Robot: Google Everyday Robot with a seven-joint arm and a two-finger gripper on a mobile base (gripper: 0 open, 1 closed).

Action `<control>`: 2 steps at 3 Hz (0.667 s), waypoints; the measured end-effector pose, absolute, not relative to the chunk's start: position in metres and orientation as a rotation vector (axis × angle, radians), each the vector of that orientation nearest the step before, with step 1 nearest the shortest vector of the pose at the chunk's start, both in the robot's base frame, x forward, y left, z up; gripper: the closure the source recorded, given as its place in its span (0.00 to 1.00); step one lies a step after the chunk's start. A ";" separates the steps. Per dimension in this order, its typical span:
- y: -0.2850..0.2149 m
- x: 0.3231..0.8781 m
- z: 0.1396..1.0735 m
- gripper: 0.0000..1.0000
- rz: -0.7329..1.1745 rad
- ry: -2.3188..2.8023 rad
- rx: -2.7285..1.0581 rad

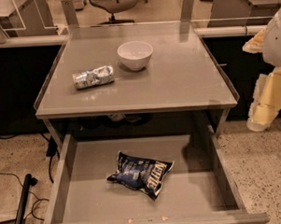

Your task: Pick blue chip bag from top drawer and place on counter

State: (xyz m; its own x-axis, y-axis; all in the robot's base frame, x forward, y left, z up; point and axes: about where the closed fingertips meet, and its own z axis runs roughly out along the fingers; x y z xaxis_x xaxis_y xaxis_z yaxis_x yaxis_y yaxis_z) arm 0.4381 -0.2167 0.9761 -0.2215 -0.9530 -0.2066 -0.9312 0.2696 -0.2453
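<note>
The blue chip bag [141, 173] lies flat in the middle of the open top drawer [79, 200], slightly tilted, with white lettering facing up. The drawer is pulled out below the counter [176, 79]. My gripper [259, 114] hangs at the right edge of the view, beside the counter's right front corner and above the floor. It is well to the right of the bag, above its level, and holds nothing that I can see.
A white bowl [134, 54] stands on the counter near the back middle. A silvery-white cylindrical packet [93, 76] lies to its left. Cables and a dark pole [23, 203] lie on the floor at the left. Office chairs stand beyond a glass partition.
</note>
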 end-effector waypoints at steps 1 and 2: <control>-0.217 0.438 0.976 0.00 -0.098 2.232 -1.725; -0.211 0.435 0.963 0.00 -0.074 2.217 -1.729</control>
State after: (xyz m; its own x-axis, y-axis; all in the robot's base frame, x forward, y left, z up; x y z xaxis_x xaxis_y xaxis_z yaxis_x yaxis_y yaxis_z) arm 0.4353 -0.2108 0.9625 -0.2105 -0.9518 -0.2233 -0.9346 0.2629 -0.2395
